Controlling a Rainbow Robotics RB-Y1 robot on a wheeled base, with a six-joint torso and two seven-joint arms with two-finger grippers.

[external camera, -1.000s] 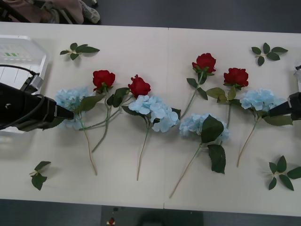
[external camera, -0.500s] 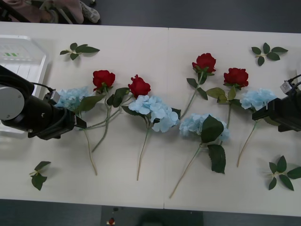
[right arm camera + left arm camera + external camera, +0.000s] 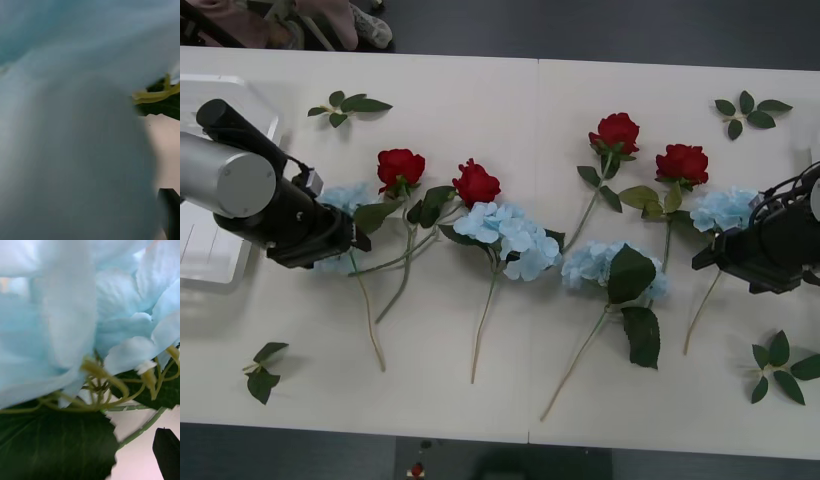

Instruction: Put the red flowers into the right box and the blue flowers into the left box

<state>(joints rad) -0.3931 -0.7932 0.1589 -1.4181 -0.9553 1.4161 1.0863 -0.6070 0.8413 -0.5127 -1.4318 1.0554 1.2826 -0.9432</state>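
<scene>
Several red flowers (image 3: 476, 184) and blue flowers (image 3: 510, 238) lie in a row across the white table. My left gripper (image 3: 356, 245) hangs low over the leftmost blue flower (image 3: 338, 199), whose pale petals (image 3: 112, 315) and leaf press close in the left wrist view. One black finger (image 3: 167, 453) stands at the corner there, so this gripper is open. My right gripper (image 3: 702, 262) is down at the rightmost blue flower (image 3: 725, 208); its petals (image 3: 75, 112) blur right against the right wrist camera. Its finger (image 3: 171, 212) sits at the corner too, open. The left box (image 3: 215, 265) lies at the far left, partly under my left arm. The right box is out of view.
Loose green leaf sprigs lie at the back left (image 3: 345, 105), back right (image 3: 748, 110), front left (image 3: 262, 372) and front right (image 3: 780, 365). The table's front edge (image 3: 480, 432) runs close below the stems. A seam (image 3: 537, 120) divides the tabletop down the middle.
Both arms have swung in from the table's sides. The left one has come down onto the leftmost blue flower, and the right one has moved left and down onto the rightmost blue flower.
</scene>
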